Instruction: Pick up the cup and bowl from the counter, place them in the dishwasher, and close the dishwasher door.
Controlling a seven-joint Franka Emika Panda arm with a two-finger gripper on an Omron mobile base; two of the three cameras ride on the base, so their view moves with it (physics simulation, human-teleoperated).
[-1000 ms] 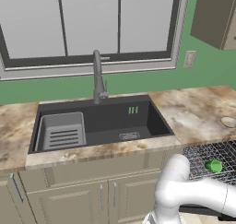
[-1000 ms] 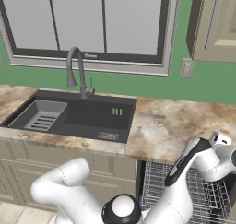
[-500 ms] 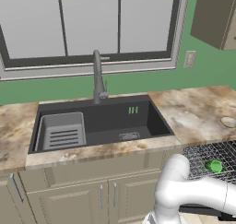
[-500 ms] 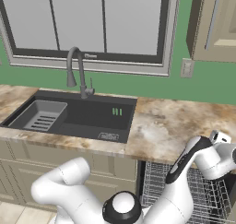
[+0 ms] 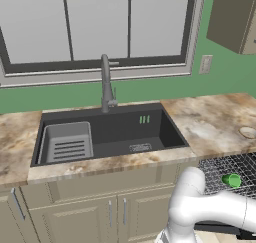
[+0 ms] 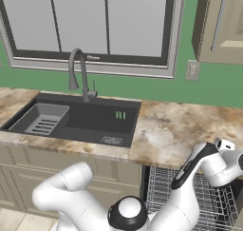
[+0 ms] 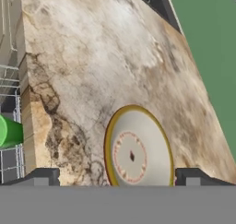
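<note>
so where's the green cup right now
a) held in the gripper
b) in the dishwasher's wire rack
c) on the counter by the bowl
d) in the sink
b: the green cup lies in the wire rack of the dishwasher below the counter, while the bowl sits on the stone beyond the open gripper's fingertips.

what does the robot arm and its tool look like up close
The arm is built of glossy white rounded tubular links, with dark grey to black bands and caps at the joints; one round black cap with a pale centre faces the right base camera. No loose cables or markings show. The tool ends in two small dark grey, blocky finger tips.
</note>
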